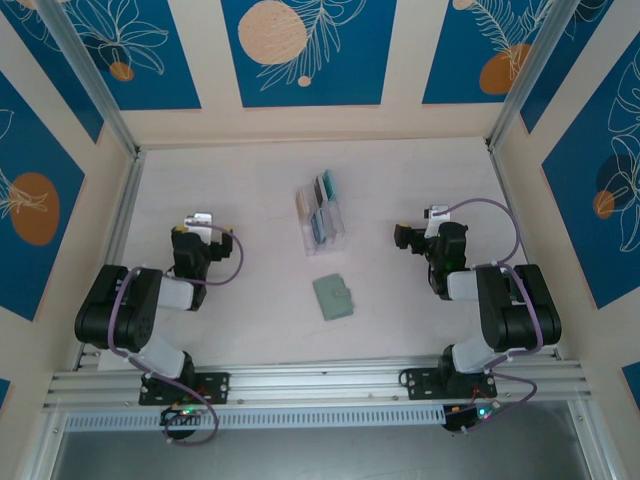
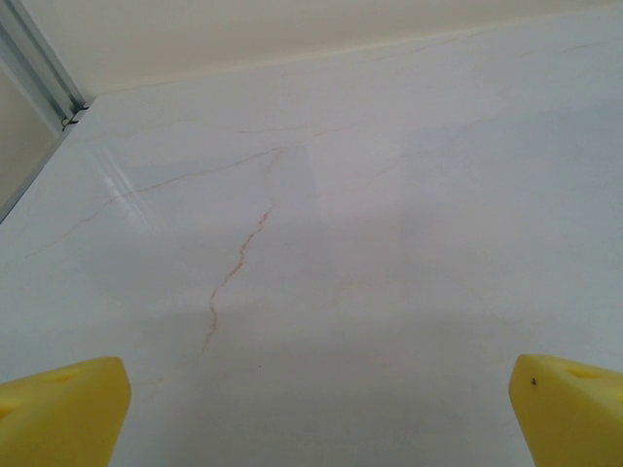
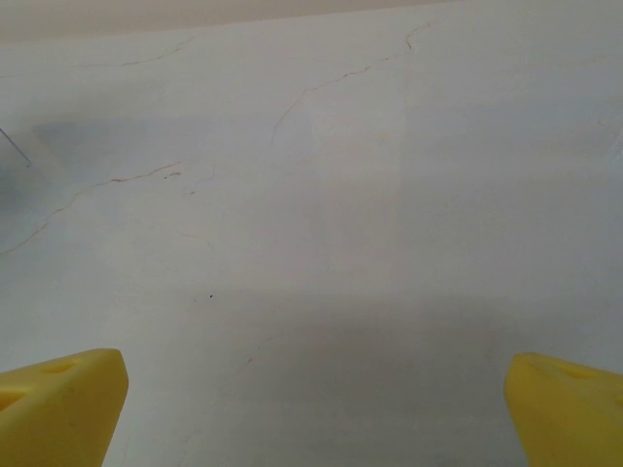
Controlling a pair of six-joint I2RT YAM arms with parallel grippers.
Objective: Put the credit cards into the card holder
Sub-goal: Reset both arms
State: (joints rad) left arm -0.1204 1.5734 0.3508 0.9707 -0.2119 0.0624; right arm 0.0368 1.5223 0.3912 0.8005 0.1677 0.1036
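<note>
The card holder (image 1: pixel 333 296), a small sage-green folded wallet with a tab, lies flat in the middle of the table, nearer the front. Behind it several credit cards (image 1: pixel 325 212), teal and cream edges showing, stand on edge in a clear plastic rack (image 1: pixel 320 218). My left gripper (image 1: pixel 200 224) is far to the left of both, folded back near its base. My right gripper (image 1: pixel 432 222) is far to the right. Each wrist view shows yellow fingertips (image 2: pixel 63 413) (image 3: pixel 58 407) spread wide over bare table, with nothing between them; both grippers (image 2: pixel 316 418) (image 3: pixel 313 413) stand open.
The white marbled table (image 1: pixel 250 190) is walled on the left, back and right, with aluminium posts (image 1: pixel 85 75) at the back corners. An aluminium rail (image 1: pixel 320 380) carrying the arm bases runs along the front edge.
</note>
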